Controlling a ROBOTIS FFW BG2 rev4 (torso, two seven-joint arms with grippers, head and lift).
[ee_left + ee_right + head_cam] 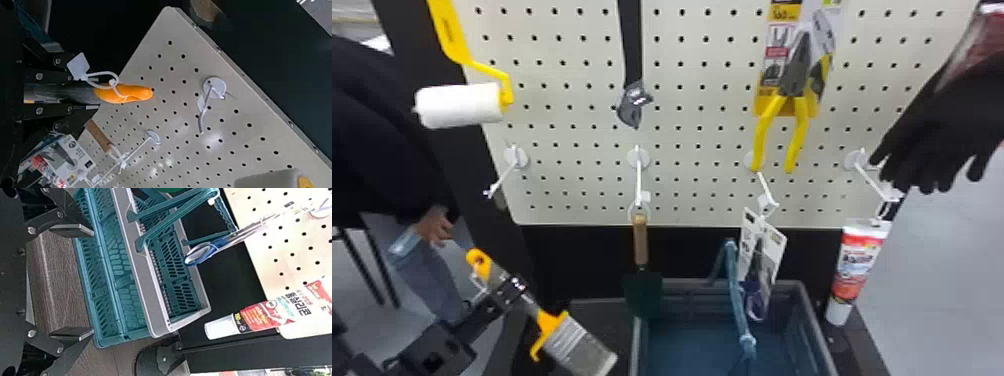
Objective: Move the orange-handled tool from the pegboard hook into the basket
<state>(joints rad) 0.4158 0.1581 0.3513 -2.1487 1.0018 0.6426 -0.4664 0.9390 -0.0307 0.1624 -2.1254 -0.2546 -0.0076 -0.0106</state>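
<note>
In the head view I can see the left tool (513,290) clamped on the grey part of the orange-handled brush (577,347), which hangs at a slant, bristles lower than its looped orange end, off to the left of the basket (794,297) and outside it. Over there on the pegboard (582,120), the leftmost hook (504,175) is bare; the next carries a wooden-handled trowel (641,242), then come carded scissors (756,300) and a red-and-white tube (859,265). Higher up are a paint roller (459,105), a wrench (633,105), yellow pliers (797,85) and dark gloves (949,120). Seen from the left wrist, the flat fingers press on either side of the brush's grey handle, its orange end poking out past them with a white tie and tag (79,65) looped through. From the right wrist, the right tool (93,282) has its fingers wide apart with nothing between them, near the teal, grey-rimmed basket, and the tube hangs well beyond.
</note>
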